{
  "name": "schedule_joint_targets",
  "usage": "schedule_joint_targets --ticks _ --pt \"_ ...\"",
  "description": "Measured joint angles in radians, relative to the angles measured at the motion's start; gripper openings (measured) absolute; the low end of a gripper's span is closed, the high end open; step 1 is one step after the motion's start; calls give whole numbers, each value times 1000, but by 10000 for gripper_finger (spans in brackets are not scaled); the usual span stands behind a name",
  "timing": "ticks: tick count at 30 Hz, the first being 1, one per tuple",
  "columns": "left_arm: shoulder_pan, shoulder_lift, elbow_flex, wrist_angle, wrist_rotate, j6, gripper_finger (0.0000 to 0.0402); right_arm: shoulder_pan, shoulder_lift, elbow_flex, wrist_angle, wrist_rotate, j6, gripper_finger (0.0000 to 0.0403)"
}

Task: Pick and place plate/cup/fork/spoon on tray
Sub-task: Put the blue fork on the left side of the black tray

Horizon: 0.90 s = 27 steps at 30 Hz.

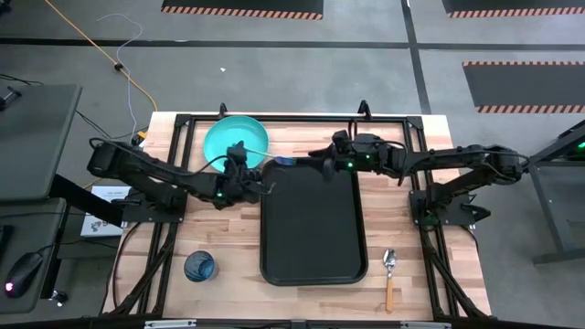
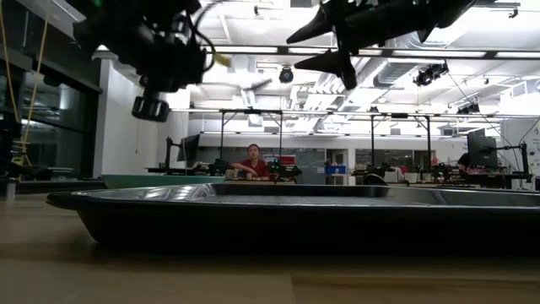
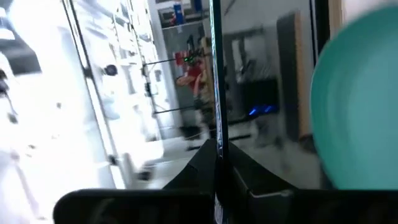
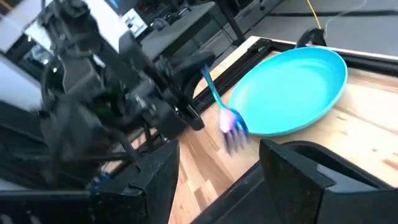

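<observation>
On your wooden table (image 1: 411, 283), the left gripper (image 1: 265, 187) was clamped on the fork (image 4: 222, 111), held near the plate (image 1: 236, 140) by the tray's (image 1: 311, 228) far-left corner; the right gripper (image 1: 322, 163) gaped just right.

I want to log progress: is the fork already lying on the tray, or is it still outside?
Outside: the left gripper, shut, holds the fork in the air beside the plate; the tray is empty.

- No text, label, brand, number or sign is showing clearly enough to read anywhere on the table, the arms or the room behind.
</observation>
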Motion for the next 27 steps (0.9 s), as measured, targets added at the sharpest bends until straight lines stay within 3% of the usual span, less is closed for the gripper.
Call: schedule_joint_targets --ticks 9,13,22,27 --pt "12 58 0 93 2 69 0 0 0 0 -82 -1 59 213" --pt "39 52 3 141 16 114 0 10 29 0 -141 60 128 211" --pt "63 53 5 214 70 134 0 -7 162 0 82 84 205 210" --pt "64 53 5 218 72 134 0 -32 196 0 97 80 238 210"
